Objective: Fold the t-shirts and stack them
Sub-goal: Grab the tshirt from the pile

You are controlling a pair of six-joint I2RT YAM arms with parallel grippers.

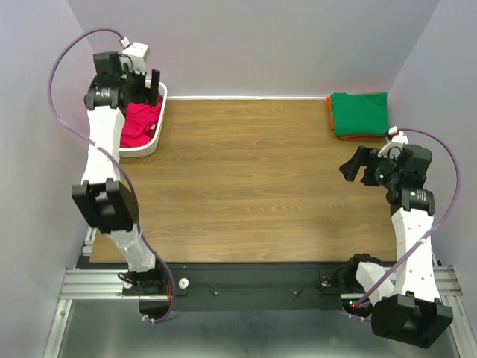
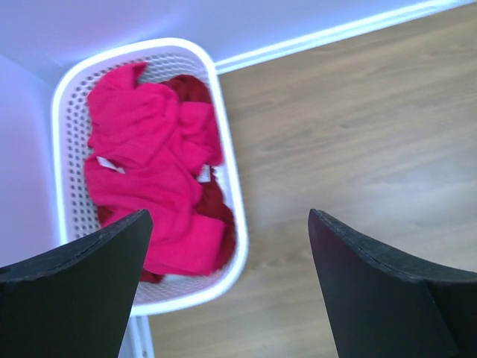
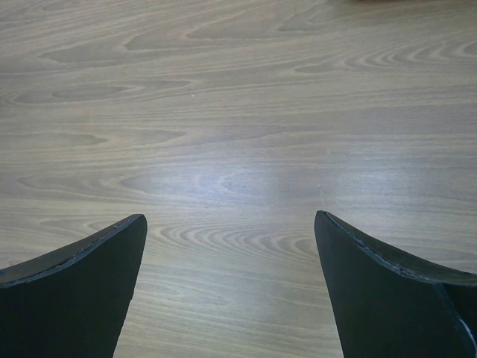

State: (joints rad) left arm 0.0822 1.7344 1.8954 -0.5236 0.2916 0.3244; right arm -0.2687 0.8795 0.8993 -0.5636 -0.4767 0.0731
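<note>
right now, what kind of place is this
Probably a robot lab test cell: plain walls box in a wood-grain table, arms bolted to a metal rail, with a white basket of shirts and a folded green t-shirt.

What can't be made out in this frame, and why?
1. Top view: the left arm and left claw cover the far half of the basket.
2. Left wrist view: the crimson shirt lies mostly under the pink-red shirt, shape hidden.
3. Top view: the orange shirt shows only as an edge beneath the green shirt.
4. Right wrist view: only table shows past the open right claw; no shirt is identifiable.
</note>
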